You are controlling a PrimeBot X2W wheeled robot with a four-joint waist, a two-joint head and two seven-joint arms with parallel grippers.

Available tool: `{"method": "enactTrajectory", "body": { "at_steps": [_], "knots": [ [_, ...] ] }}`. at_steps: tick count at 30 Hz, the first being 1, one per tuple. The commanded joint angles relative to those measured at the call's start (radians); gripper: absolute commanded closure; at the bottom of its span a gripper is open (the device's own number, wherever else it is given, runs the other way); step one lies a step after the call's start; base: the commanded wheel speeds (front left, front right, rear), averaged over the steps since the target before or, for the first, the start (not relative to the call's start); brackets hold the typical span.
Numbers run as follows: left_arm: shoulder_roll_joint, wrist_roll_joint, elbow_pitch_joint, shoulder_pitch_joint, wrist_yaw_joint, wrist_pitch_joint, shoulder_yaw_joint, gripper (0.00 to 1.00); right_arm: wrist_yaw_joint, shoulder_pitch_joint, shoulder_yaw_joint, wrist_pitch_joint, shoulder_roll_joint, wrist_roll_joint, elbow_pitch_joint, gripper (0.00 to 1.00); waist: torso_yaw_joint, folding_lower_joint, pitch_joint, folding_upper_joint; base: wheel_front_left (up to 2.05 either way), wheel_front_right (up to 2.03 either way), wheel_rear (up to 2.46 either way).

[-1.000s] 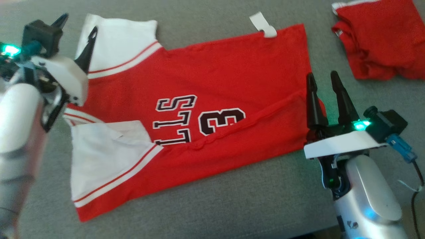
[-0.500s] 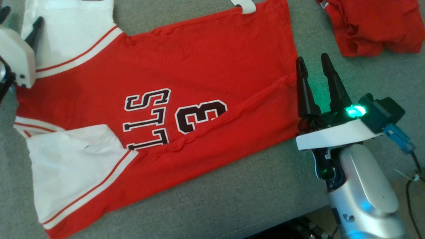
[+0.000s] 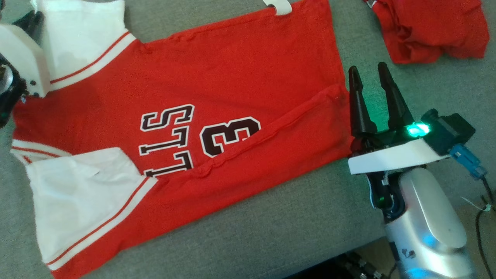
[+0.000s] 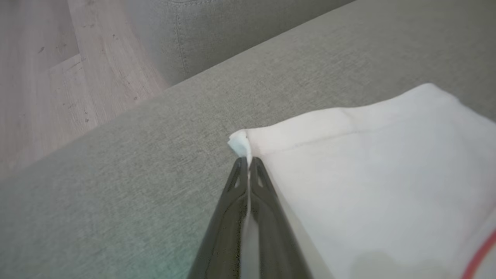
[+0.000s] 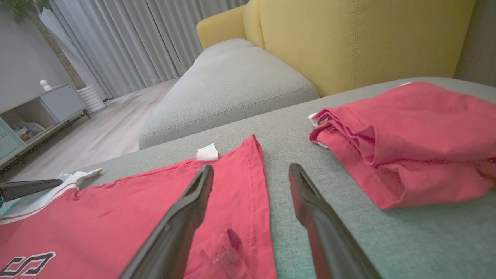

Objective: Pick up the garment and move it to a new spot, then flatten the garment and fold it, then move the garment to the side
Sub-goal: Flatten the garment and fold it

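Observation:
The garment [image 3: 232, 77] is a red jersey with white sleeves and dark lettering, lying on the grey cushion [image 3: 271, 240] with its near side folded over the front. My left gripper [image 4: 248, 161] is shut on the corner of the far white sleeve [image 4: 368, 174], with cloth pinched between its tips. In the head view that gripper [image 3: 31, 21] sits at the top left, at the edge of the sleeve [image 3: 81, 35]. My right gripper [image 3: 368, 69] stands open beside the jersey's hem at the right, holding nothing. From the right wrist, its fingers [image 5: 182, 217] straddle the hem edge [image 5: 255, 182].
A second red garment [image 3: 430, 27] lies crumpled at the far right of the cushion, close past my right gripper. A yellow sofa back [image 5: 348, 38] rises behind it. Wooden floor [image 4: 58, 77] lies beyond the cushion's left edge. A cable [image 3: 482, 217] hangs at the right.
The head camera has shifted, sliding the whole picture left and up. My left gripper's fingers, apart a second ago, have come together on the white sleeve's corner. The right gripper holds its place.

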Motion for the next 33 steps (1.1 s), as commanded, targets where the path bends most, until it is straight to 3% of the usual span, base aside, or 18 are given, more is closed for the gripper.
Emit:
{"method": "enactTrajectory", "body": {
  "at_steps": [1,9,17,25,33],
  "knots": [
    [0.04,-0.006,-0.006,-0.021,0.002,-0.013,0.02,1.0,-0.001,-0.004,0.008,-0.01,-0.003,-0.012,-0.022,0.0,0.011,0.0,-0.014,0.0,0.0,0.0,0.0],
    [-0.035,0.008,0.016,-0.011,0.002,-0.251,-0.01,1.0,-0.001,-0.008,-0.05,0.006,-0.003,-0.148,0.029,0.0,0.099,0.0,-0.124,0.0,0.0,0.0,0.0],
    [-0.078,0.063,-0.05,0.034,0.014,-0.442,-0.036,1.0,-0.001,-0.069,-0.18,0.19,-0.003,-0.335,0.013,0.0,0.22,0.0,-0.186,0.0,0.0,0.0,0.0],
    [-0.061,0.094,-0.242,0.12,0.065,-0.466,-0.073,1.0,-0.001,-0.218,-0.315,0.441,-0.012,-0.434,0.162,0.0,0.322,0.0,-0.198,0.0,0.0,0.0,0.0],
    [-0.036,0.117,-0.453,0.153,0.115,-0.414,-0.104,1.0,-0.001,-0.401,-0.492,0.538,-0.044,-0.595,0.397,0.0,0.385,0.0,-0.153,0.0,0.0,0.0,0.0]
  ]
}}
